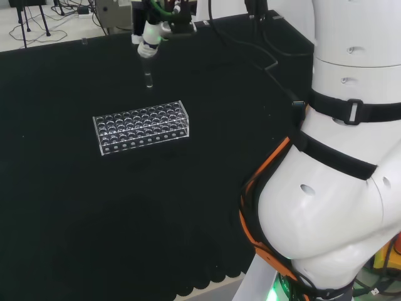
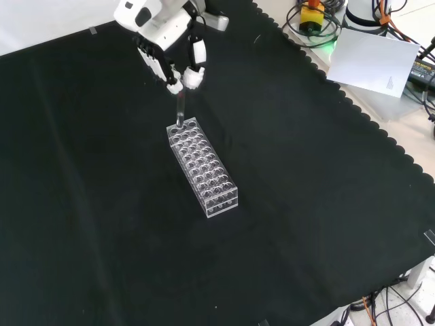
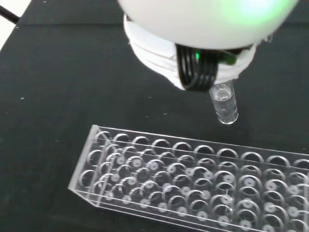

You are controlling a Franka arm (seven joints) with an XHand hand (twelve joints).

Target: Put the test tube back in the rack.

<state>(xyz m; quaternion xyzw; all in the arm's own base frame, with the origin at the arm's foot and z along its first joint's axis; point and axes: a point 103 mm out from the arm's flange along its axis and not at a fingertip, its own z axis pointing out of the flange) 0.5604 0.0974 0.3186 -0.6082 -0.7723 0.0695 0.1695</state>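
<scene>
Test tube (image 2: pixel 180 111): clear, upright, long axis vertical, pinched at its top by the hand (image 2: pixel 166 51), upper left of front view. Hangs directly beneath the fingers, tip well above rack height, by the middle of the rack's long side, not yet seated.

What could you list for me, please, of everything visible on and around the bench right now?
rack: one, clear plastic, many holes, all of them apparently empty, lying mid-cloth.
tube: one, clear glass, upright in the robot hand, its lower end well above rack height, by the middle of the rack's long side; not yet in a hole.
cloth: one, black, scalloped edge, covering the bench.
paper: one white sheet, off the cloth at the front view's upper right.
cables: several, dark, beyond the cloth's edge at the front view's top.
arm: one, white links with black straps, at the head view's right.
robot hand: one, black and white, fingers pinching the tube's top.
</scene>
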